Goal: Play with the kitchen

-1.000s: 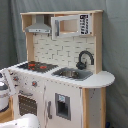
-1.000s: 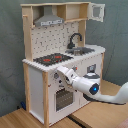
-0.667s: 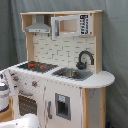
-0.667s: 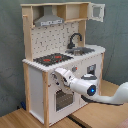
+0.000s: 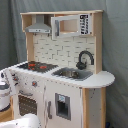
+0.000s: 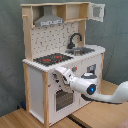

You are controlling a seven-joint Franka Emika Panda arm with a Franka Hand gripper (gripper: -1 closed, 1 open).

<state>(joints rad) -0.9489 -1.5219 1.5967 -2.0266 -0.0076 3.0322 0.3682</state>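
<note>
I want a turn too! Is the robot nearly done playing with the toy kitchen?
Not nearly. The upper cabinet door already stands open, but the oven door looks shut. Right now the gripper is up against the kitchen front, by the knobs under the hob. The sink and faucet have nothing near them.

A white, glossy robot arm (image 6: pixel 107 95) is seen in the second exterior view, built of rounded, tubular segments. A dark circular cap with a small blue light at its centre is set into the joint (image 6: pixel 90 89) near the wrist. Grey bands are seen where the segments meet. The gripper (image 6: pixel 60 75) at its end is white with darker grey parts. In the first exterior view, only white rounded casing with a dark band (image 5: pixel 4 92) is seen at the left edge.
</note>
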